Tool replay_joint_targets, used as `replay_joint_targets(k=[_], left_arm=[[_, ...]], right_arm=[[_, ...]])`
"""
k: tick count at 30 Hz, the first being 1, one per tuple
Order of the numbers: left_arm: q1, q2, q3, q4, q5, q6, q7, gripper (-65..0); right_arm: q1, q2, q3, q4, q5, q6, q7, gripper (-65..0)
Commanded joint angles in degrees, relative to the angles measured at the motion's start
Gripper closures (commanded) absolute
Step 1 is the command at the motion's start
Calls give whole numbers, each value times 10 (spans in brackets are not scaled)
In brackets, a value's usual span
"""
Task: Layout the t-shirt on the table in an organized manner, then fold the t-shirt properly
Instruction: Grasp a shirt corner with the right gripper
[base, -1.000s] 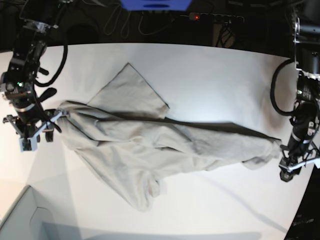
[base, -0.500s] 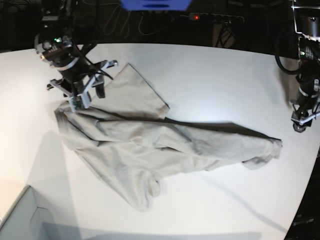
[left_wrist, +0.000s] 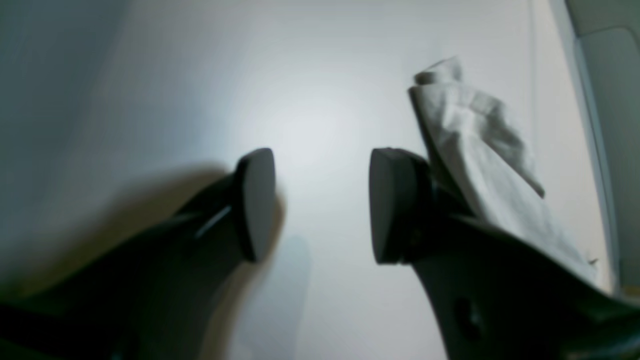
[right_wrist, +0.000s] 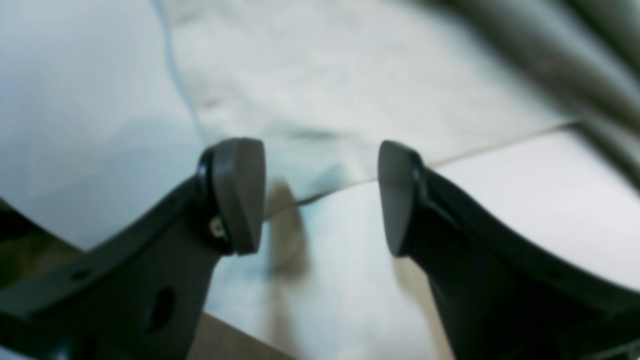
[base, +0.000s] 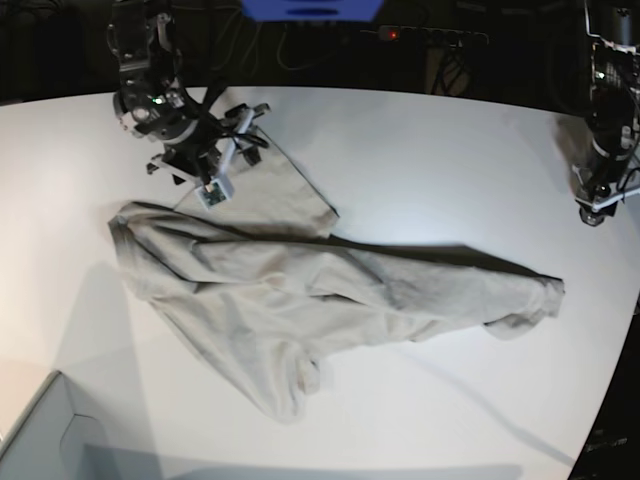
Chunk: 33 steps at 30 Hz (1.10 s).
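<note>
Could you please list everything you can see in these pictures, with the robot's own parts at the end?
t-shirt: one, light beige-grey, lying crumpled and stretched across the middle of the table, one flap spread flat at the far side.
table: one, white, under everything.
box: one corner, pale grey, near edge of the base view.
power strip: one, dark with a red light, behind the table.
right gripper: one, dark, open, over the shirt's flat flap.
left gripper: one, dark, open and empty, over bare table beyond the shirt's end.
</note>
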<state>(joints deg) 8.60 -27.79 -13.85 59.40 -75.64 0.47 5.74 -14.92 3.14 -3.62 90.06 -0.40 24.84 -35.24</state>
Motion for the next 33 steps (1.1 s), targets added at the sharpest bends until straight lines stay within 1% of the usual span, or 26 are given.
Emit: replay_joint_targets(k=[1,6,8,9,10,11,13,15,16,18,23,27,29,32,33], left_arm=[[-3,-14,-4,10,-2,-7,-8,-299],[6,-14,-6,10,-3,-7,-8,-299],[7,-14,-5,10,-2,-7,-8,-299],[11,-14,-5,10,-2,-7,-8,-299],[16,-14,-6,10,-3,-7,-8,-299],[18,-14,-6,10,-4,-7,-8,-299],[19,-14,-6,10,-4,-7,-8,-299],[19,-14,-6,10,-4,-7,-8,-299],[19,-14,-6,10,-4,-7,-8,-299],[20,-14,-6,10,-4,-7,-8,-299],[20,-15,-6,10,-4,-7,-8,-299],[21,-14,-6,39,-4,-7,-8,-299],[31,-13,-6,54,-4,-7,-8,-299],[32,-12,-5,77,0,-7,-8,-299],[32,-11,-4,83,0,-7,-8,-299]], right_arm=[[7,1,-3,-4,4,7,7,-363],[10,-2,-3,-47,4,6,9,-361],[11,-3,-3,-58,4,4,22,-360],[11,-3,-3,-65,4,4,29,-351],[11,-2,-4,-74,4,4,36,-327],[12,0,-4,-82,4,4,40,-290],[12,2,-4,-93,4,4,43,-168],[10,2,0,-92,4,4,43,0],[8,2,0,-81,4,4,38,0],[-19,14,1,-42,6,6,43,-4],[-84,18,1,120,6,6,37,0],[-132,16,39,237,5,7,43,0],[-142,14,57,268,7,7,50,0],[-144,12,91,266,7,7,121,0],[-146,3,102,266,8,7,139,0]])
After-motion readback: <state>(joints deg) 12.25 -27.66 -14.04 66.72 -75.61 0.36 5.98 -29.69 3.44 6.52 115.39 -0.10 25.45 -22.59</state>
